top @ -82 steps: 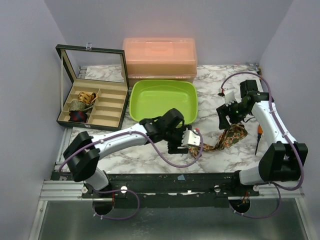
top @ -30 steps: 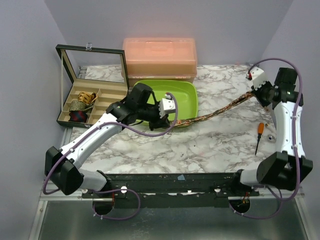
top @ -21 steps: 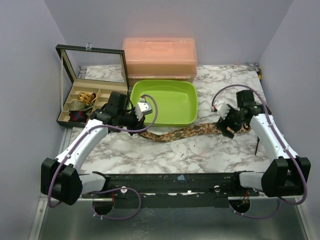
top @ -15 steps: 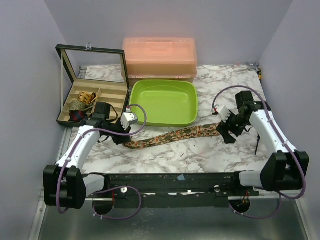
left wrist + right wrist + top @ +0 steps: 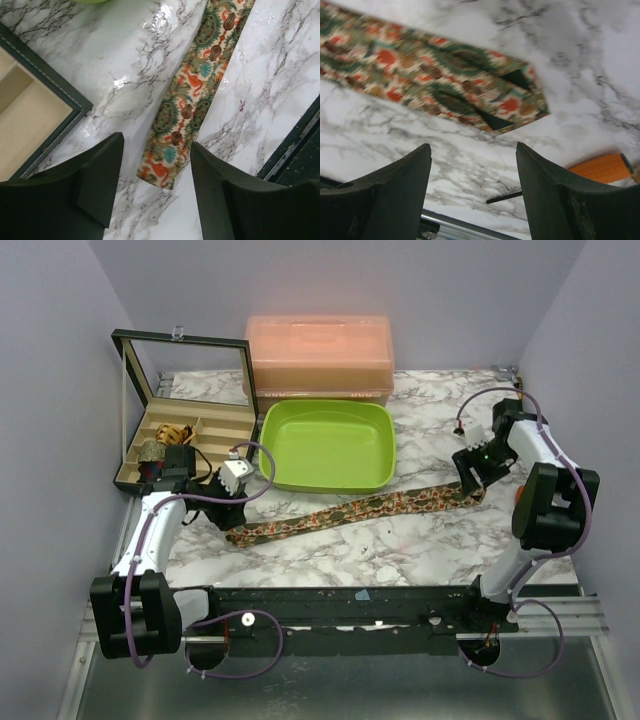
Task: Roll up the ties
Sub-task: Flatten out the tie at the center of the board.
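Note:
One floral tie lies flat and stretched out across the marble table, narrow end at the left, wide end at the right. My left gripper hovers open over the narrow end, which lies between its dark fingers without touching them. My right gripper is open just beyond the wide end. Its fingers hold nothing and only marble and the screwdriver's black shaft show between them.
A lime-green tray sits behind the tie, with an orange lidded box behind it. A black compartment case stands open at the left with rolled fabric inside; its corner is near my left fingers. An orange-handled screwdriver lies by the right gripper.
Both grippers carried the tie down, drew it out straight, then opened and let go. The left arm drew back toward the case and the right toward the far right.

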You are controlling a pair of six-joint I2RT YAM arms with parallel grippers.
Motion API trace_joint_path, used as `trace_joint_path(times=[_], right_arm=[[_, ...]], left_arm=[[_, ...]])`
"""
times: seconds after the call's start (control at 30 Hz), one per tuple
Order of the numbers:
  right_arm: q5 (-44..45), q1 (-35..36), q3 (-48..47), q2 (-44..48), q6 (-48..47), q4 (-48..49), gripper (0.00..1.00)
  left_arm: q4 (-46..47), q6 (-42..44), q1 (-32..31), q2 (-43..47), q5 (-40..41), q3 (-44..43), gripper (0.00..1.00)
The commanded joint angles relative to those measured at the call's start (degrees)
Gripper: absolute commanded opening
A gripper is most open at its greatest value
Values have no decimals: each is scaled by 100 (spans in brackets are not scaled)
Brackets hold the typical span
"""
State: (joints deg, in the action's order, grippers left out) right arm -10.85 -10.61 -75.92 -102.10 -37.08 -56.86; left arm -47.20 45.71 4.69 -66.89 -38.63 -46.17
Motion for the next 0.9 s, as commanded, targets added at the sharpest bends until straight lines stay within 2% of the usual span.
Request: trace_joint_path(times=[0.0,0.03,0.23,0.33,0.4,0.47,0.57,0.6,0.77,0.87], right_arm=[[321,-55,-206,-347,631,515,70],[321,-58,-197,-420,682,584,70],[426,-18,6,-967,813,922,69],[557,66,280,-1001,740,1134,61],[605,98,492,-955,691,1247,52],[665,98,679,-926,592,1276,36],[812,92,659,-809,456,1171,6],[873,82,584,-716,420,1138,1],[1053,-301,-464,-485,152,619,1],[1362,-663,-1127,-468,-105,380,1]], left_arm=[[280,-175,127,366,-12,-190,76],[364,-274,126,422,-35,-190,93],[617,-898,118,570,-99,-345,95],[676,-1028,116,597,-95,-400,96],[710,-1066,119,594,-57,-425,96],[763,-1106,112,578,-35,-452,96],[662,-1084,33,481,-111,-564,97],[622,-1074,-54,438,-99,-588,98],[730,-1024,-450,422,58,-607,98],[906,-996,-901,427,345,-562,99]])
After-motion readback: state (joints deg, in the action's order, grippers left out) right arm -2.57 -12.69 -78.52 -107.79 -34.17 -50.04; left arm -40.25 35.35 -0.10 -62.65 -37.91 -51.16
